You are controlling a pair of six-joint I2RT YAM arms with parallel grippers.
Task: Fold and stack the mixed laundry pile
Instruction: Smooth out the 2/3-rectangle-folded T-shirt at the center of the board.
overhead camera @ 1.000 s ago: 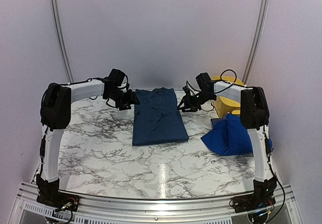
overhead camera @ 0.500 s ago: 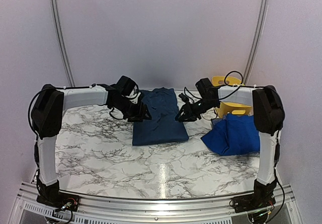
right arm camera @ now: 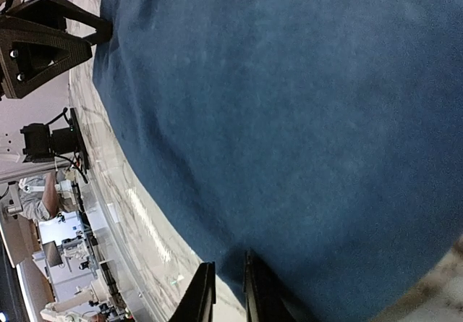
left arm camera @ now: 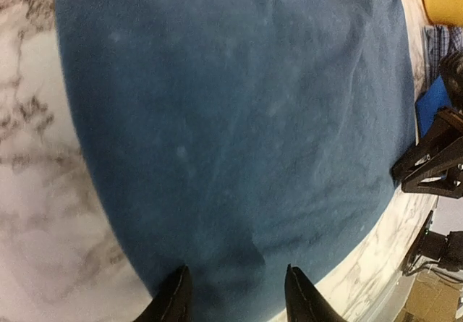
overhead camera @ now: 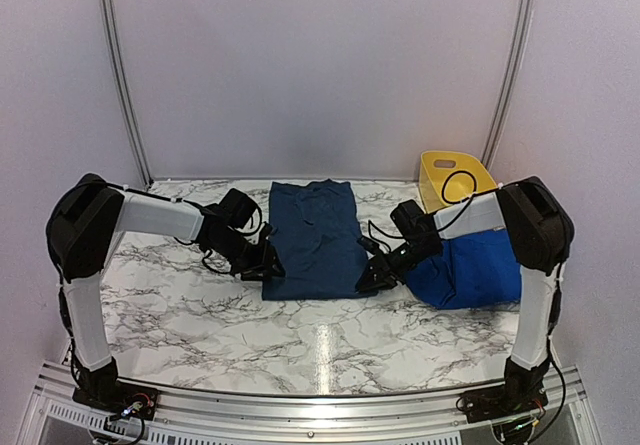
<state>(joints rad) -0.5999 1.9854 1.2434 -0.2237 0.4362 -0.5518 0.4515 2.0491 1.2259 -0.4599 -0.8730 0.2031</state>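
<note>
Top view: denim garment [overhead camera: 315, 240] lies flat at tabletop [overhead camera: 180, 310] centre, long axis 12 to 6; royal-blue garment [overhead camera: 470, 270] bunched at 3 o'clock; yellow tub [overhead camera: 455, 177] behind it at 1 o'clock.
Left tool: [overhead camera: 262, 262] at the denim's near-left corner, about 7 o'clock of the cloth; left wrist view shows fingers [left arm camera: 173, 297] moderately parted, straddling the hem, not yet pinched.
Right tool: [overhead camera: 368, 277] at the near-right corner, about 5 o'clock of the cloth; right wrist view shows fingers [right arm camera: 202, 293] narrow, a slim gap over the hem; whether cloth is caught, I cannot tell.
Step in hand: likely drawing the near edge toward 6 o'clock to straighten the denim.
Doing it well: close both tools on the hem evenly, catch all layers, draw together so the edge stays straight.
Risk: one corner slipping would skew the cloth.
</note>
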